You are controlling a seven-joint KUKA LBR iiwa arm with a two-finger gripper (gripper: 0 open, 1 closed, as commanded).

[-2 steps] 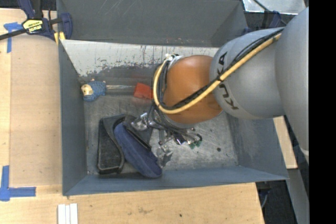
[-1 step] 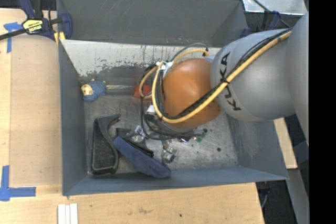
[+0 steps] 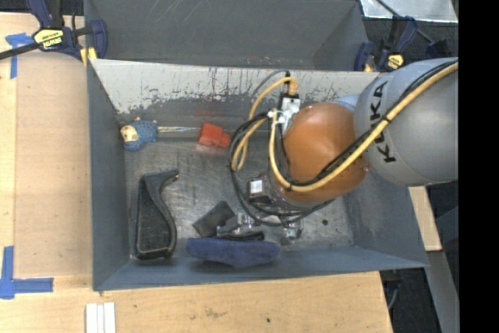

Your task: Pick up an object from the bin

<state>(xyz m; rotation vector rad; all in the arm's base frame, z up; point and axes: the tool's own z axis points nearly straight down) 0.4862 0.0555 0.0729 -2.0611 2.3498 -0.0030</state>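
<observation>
Blue cloth (image 3: 232,251) lies bottom centre; the hand (image 3: 265,232) hangs low just above it, likely lining up a grab. Apart or together, I cannot tell.

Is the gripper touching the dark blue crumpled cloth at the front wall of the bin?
Cannot tell. In the camera view the gripper overlaps the upper edge of the dark blue crumpled cloth, but neither contact nor a gap shows plainly.
</observation>
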